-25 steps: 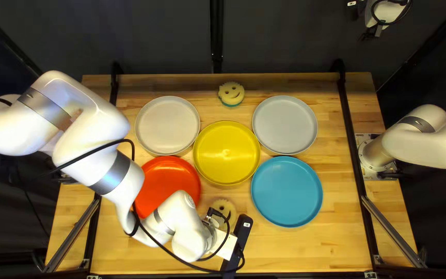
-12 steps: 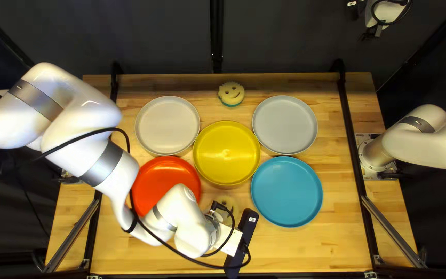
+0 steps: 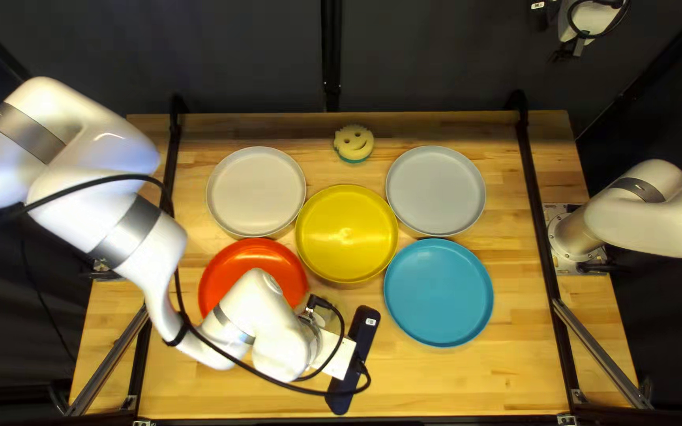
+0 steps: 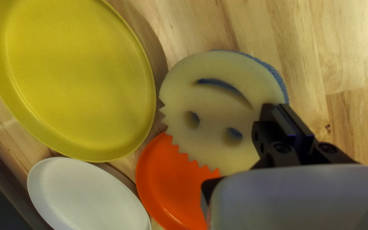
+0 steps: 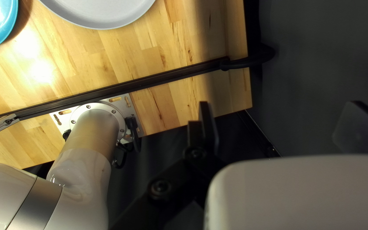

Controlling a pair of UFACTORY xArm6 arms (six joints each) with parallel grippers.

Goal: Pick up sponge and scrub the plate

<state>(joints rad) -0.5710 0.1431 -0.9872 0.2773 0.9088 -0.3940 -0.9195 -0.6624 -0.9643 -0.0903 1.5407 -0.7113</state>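
Near and right of the red plate (image 3: 258,256) in the top left view, holds the left gripper (image 3: 354,355); far right, the right gripper (image 3: 550,14). In the left wrist view, pinches the sponge (image 4: 218,106) at its edge, partly hiding the red plate. In the right wrist view, spreads the jaws wide.

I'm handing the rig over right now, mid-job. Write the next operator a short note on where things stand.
Left gripper: shut on the edge of the blue-backed sponge.
Right gripper: open, nothing between its fingers, off beyond the table's edge.
Plates: yellow in the middle, red and blue nearer, white and grey farther. A second, green-backed sponge sits near the far edge.
Done: sponge gripped; it looks raised off the table.
Left: bring it down on a plate and scrub. Which plate isn't specified, so confirm first. I can't tell whether any has been scrubbed.
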